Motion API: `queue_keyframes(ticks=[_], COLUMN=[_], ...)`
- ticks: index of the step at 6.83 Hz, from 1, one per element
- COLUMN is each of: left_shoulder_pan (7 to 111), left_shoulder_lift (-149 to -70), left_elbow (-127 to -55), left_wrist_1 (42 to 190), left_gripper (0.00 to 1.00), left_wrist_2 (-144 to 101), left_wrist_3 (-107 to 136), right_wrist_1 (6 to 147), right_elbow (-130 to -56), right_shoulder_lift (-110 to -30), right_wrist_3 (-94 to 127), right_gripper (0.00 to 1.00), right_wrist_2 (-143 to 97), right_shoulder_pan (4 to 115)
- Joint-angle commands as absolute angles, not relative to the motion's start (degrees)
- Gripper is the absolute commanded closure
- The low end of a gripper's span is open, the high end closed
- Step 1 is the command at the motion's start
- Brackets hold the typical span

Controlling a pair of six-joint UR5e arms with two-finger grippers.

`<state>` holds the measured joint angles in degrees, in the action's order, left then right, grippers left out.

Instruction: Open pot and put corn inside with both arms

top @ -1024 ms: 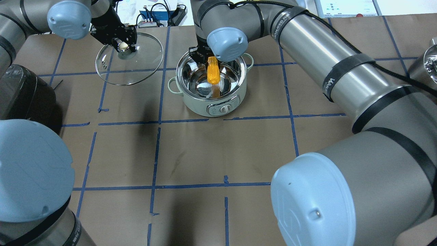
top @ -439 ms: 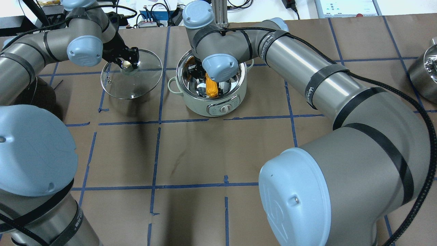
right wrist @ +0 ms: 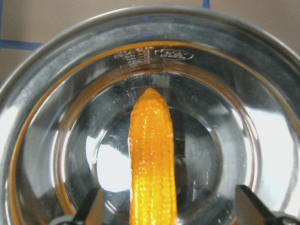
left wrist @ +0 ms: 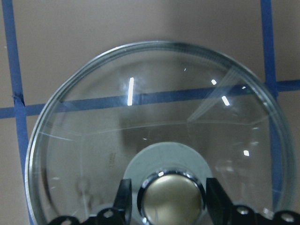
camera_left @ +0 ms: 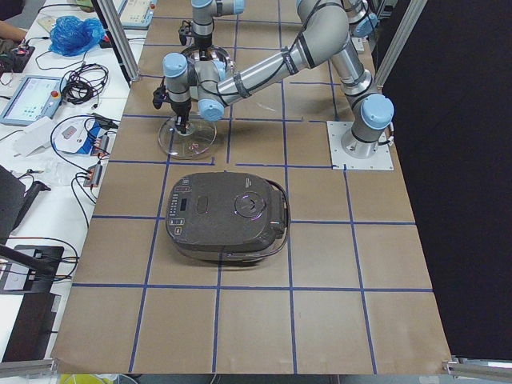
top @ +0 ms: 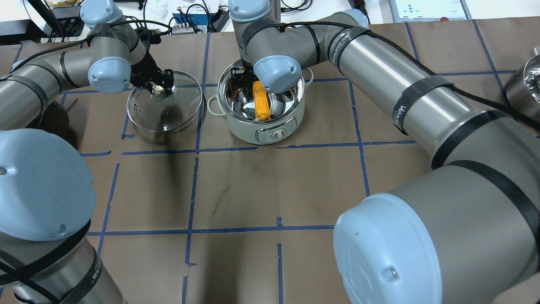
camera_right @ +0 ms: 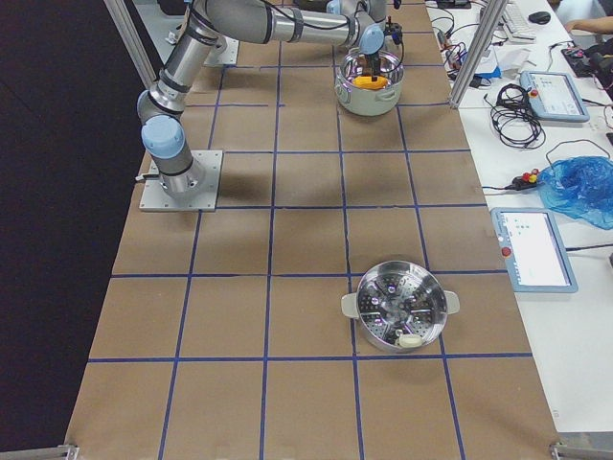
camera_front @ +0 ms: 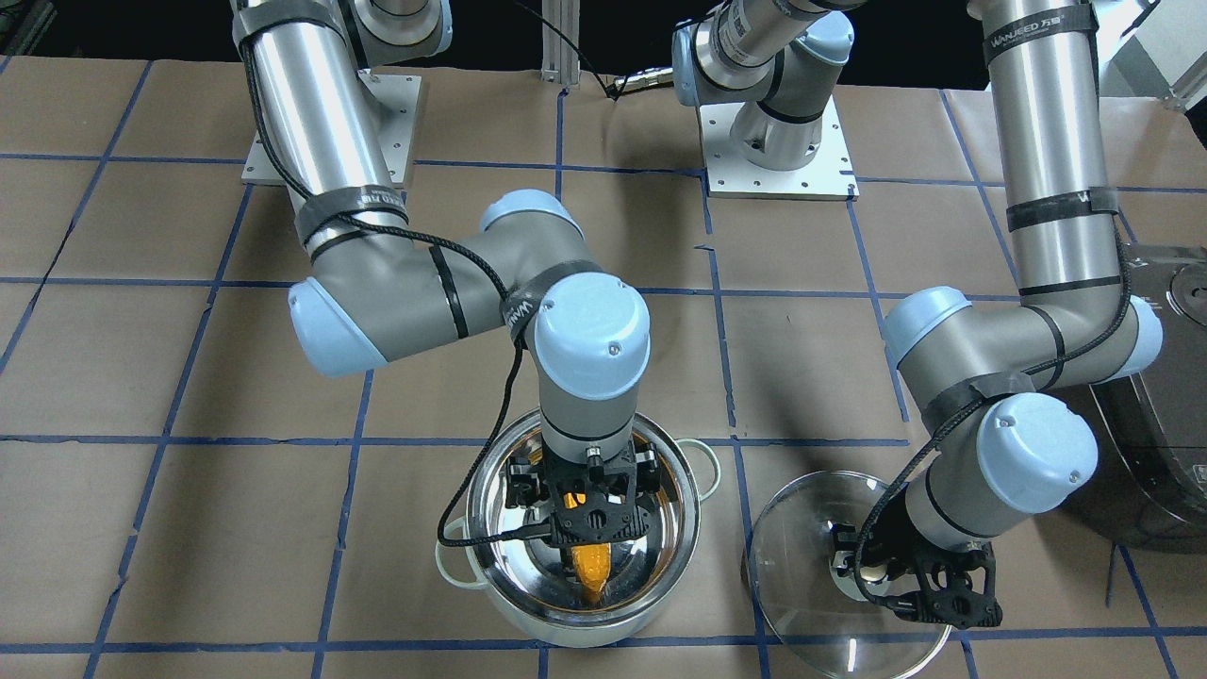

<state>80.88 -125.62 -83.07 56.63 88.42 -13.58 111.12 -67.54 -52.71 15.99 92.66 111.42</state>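
The table (top: 236, 190) is covered in brown paper with a blue tape grid. The right arm (top: 405, 97) reaches over the pot (top: 244, 131) and the left arm (top: 42, 84) over the lid (top: 168, 114). The dark rice cooker (camera_left: 228, 216) shows whole only in the left-side view. A second steel pot (camera_right: 402, 268) with a perforated insert shows whole only from the right side, well away from the arms. The pot stands open, and the lid lies on the table just beside it.

In the overhead view a wrist cap hides the right gripper (right wrist: 169, 206). Its wrist camera shows the fingers (right wrist: 93, 208) spread wide and clear of the corn (right wrist: 152, 159), which lies inside the pot on its shiny bottom. The left gripper (top: 159, 84) is opening around the lid's knob (left wrist: 171, 199). Its wrist camera shows the fingers (left wrist: 123, 199) on both sides of the knob.
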Motion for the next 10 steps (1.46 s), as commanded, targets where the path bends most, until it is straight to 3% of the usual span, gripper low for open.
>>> queue_keyframes(ticks=[1, 3, 5, 8, 10], left_shoulder_pan=[80.9, 82.0, 83.0, 89.0, 89.4], left_shoulder_lift=[-124.6, -116.0, -105.9, -94.4, -93.2], left_elbow=[-82.8, -81.8, -81.5, -84.5, -86.3], left_wrist_1=[57.4, 67.8, 83.2, 89.2, 89.1], left_gripper=[0.00, 0.00, 0.00, 0.00, 0.00], left_wrist_2=[88.5, 88.3, 88.2, 88.2, 87.5], left_wrist_3=[-13.0, -10.6, -9.4, -9.3, -9.2], right_wrist_1=[96.6, 84.3, 84.8, 87.5, 89.2], right_elbow=[-68.2, -75.0, -84.1, -84.5, -84.9], right_shoulder_lift=[-63.7, -76.0, -87.1, -88.1, -88.2], right_wrist_3=[15.7, 4.5, -1.1, 9.6, 9.9], right_gripper=[0.00, 0.00, 0.00, 0.00, 0.00], right_wrist_2=[92.9, 92.7, 92.2, 92.4, 92.3], right_shoulder_pan=[106.5, 97.4, 91.9, 93.2, 94.1])
